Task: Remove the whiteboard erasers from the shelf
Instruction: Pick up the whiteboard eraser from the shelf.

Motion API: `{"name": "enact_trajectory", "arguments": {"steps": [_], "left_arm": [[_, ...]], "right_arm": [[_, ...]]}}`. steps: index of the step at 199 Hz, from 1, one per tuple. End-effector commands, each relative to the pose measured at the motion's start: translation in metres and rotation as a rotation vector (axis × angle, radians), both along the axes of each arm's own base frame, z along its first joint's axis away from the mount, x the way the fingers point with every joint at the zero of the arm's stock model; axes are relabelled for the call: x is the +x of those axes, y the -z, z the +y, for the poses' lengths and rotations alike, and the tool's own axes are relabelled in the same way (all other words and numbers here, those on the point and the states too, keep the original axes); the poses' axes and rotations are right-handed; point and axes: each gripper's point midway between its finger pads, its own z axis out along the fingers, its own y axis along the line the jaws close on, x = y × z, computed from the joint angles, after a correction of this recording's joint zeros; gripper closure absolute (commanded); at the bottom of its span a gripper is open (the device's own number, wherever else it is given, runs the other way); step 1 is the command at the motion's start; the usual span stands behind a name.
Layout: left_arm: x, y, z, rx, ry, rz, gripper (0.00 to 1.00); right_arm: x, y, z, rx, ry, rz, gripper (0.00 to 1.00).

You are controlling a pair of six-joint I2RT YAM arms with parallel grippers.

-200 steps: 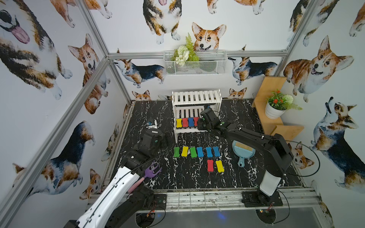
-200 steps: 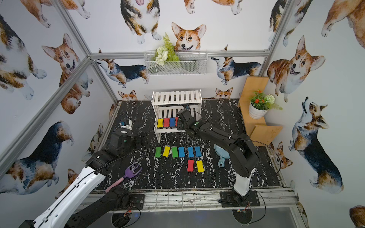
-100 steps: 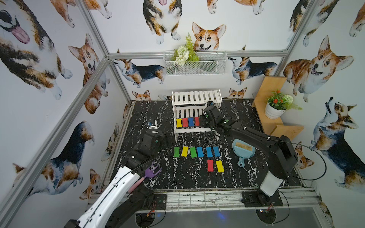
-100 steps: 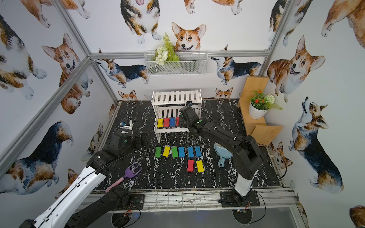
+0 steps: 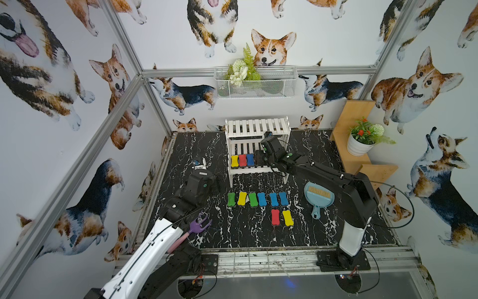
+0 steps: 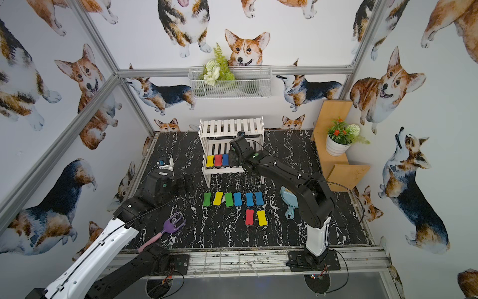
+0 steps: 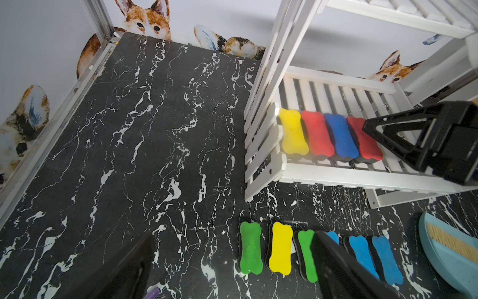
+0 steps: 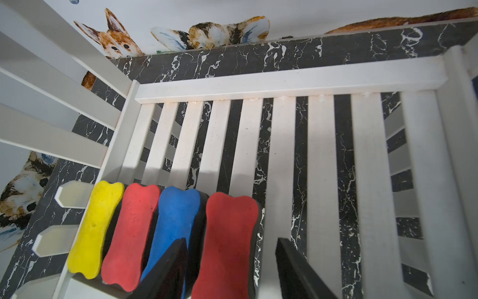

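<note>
Change over the last second: my right arm has pushed further in under the top tier of the shelf (image 5: 257, 126), and the right gripper (image 8: 230, 240) has spread its jaws from a narrower setting. In the right wrist view they now stand partly open astride the end red eraser (image 8: 227, 220). One finger sits over the seam with the blue eraser (image 8: 176, 222); the other is clear of the red pad's outer edge. Nothing is clamped. I cannot tell how far the tips have dropped beside the pad.

Position of task items: four pads remain on the lower tier, packed side by side at its left end by the front rail. They are the yellow eraser (image 8: 95, 227), the inner red eraser (image 8: 132, 233), the blue one and the end red one. In both top views the gripper hides the fourth. Eight pads lie off the shelf on the tabletop (image 5: 196, 145): a row of six (image 5: 261, 199) and a pair (image 5: 275, 217) nearer the robot.

Left gripper (image 7: 234, 234): wide open, empty, above the tabletop near the row's green end.

Assessment: roughly two-thirds cleared. I read the widening as preparation to pick the end red eraser; closing and lifting come next. Risk: the pads touch, so the inner finger may drag the blue neighbour.
</note>
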Motion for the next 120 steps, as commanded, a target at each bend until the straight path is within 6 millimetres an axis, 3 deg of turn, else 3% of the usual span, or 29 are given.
{"name": "enact_trajectory", "arguments": {"steps": [1,120], "left_arm": [[0.002,0.000,0.002,0.009,-0.004,-0.006,0.01],[0.000,0.002,0.003,0.006,-0.007,-0.001,0.01]], "right_arm": [[-0.001,0.003,0.001,-0.026,-0.018,0.007,0.40],[-0.006,0.030,0.007,-0.157,-0.018,0.032,0.50]]}}
